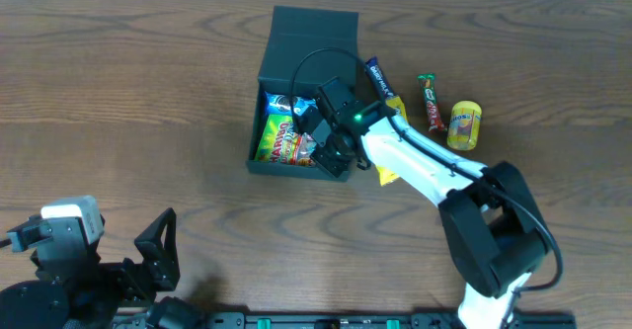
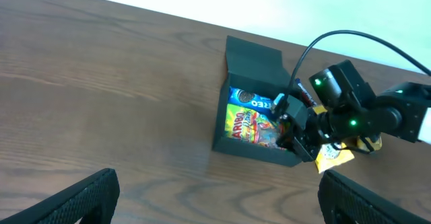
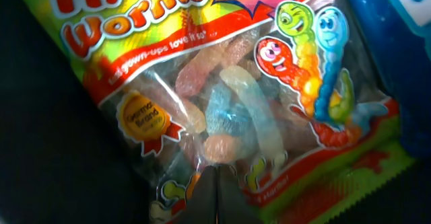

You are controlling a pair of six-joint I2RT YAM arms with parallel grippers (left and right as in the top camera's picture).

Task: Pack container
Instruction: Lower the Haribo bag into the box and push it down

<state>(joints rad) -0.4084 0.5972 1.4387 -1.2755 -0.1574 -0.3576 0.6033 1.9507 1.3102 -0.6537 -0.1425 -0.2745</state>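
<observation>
The container (image 2: 246, 151), a dark box, sits on the wooden table (image 1: 118, 92) a little above and left of centre in the overhead view, its flap lid (image 1: 314, 31) folded back toward the upper edge of the frame. Inside lie a blue Oreo pack (image 1: 279, 103) at the upper end and a gummy worm bag (image 3: 222, 103) in bright green, red and yellow below it, the two overlapping. The right arm (image 1: 425, 171) reaches in from the lower right of the frame, and the right gripper (image 1: 334, 143) hangs over the right side of the box, just above the worm bag. The right wrist view is filled by that bag at close range, with only a thin dark line at the bottom centre, where the jaws are pressed together. A yellow packet (image 2: 335, 157) lies on the table under the arm, just beside the box's right wall. Further right in the overhead view are a dark blue bar (image 1: 381, 78), a red bar (image 1: 431, 104) with a green end and a small yellow tub (image 1: 464, 124), apart from one another. The left gripper (image 2: 217, 183) rests at the lower left, well apart from the box, fingers (image 2: 81, 198) spread wide and holding nothing
</observation>
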